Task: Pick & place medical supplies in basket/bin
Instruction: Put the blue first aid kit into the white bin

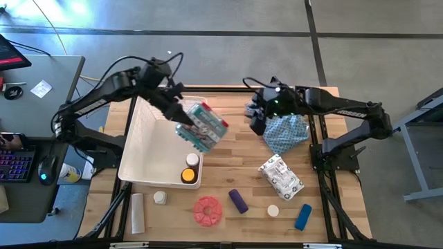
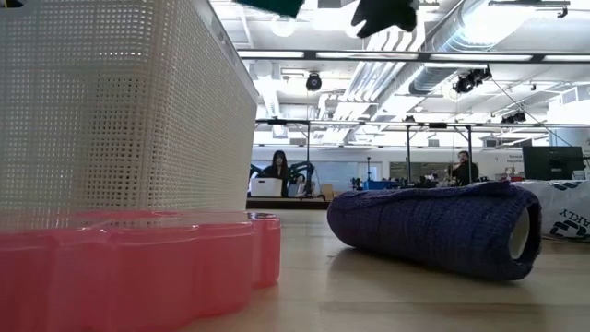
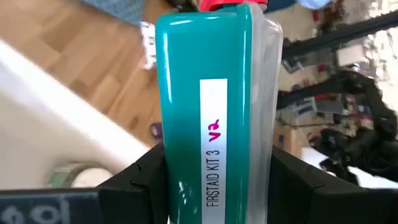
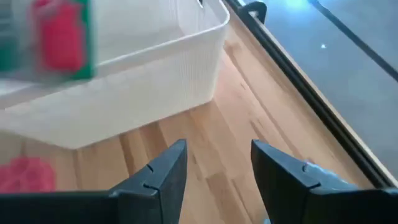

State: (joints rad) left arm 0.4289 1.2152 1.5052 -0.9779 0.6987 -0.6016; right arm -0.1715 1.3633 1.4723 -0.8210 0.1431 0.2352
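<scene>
My left gripper [image 1: 181,123] is shut on a teal first-aid kit box [image 1: 205,127] with a clear lid, held in the air over the right rim of the white basket/bin [image 1: 142,149]. An amber yellow-capped bottle [image 1: 188,176] and a white-capped jar [image 1: 192,160] sit at the bin's near right corner. My right gripper [image 4: 217,168] is open with nothing between its fingers. It hangs above the wood between the bin and a blue patterned cloth [image 1: 287,133]. Other supplies lie along the near edge. My left gripper pinches the kit box between its two fingers [image 3: 140,183], one on the teal side [image 3: 169,163] and one on the clear-lid side [image 3: 268,163]. The fingers slant down from the far left. The box is lifted clear, tilted, with its labelled narrow face toward the wrist.
On the table lie a white printed packet [image 1: 281,176], a purple cylinder [image 1: 238,201], a red disc [image 1: 207,211], a blue cylinder [image 1: 303,216], a white jar [image 1: 160,198], a white tube [image 1: 138,212] and a small white cap [image 1: 273,210]. A desk with a keyboard [image 1: 15,166] stands left of the table.
</scene>
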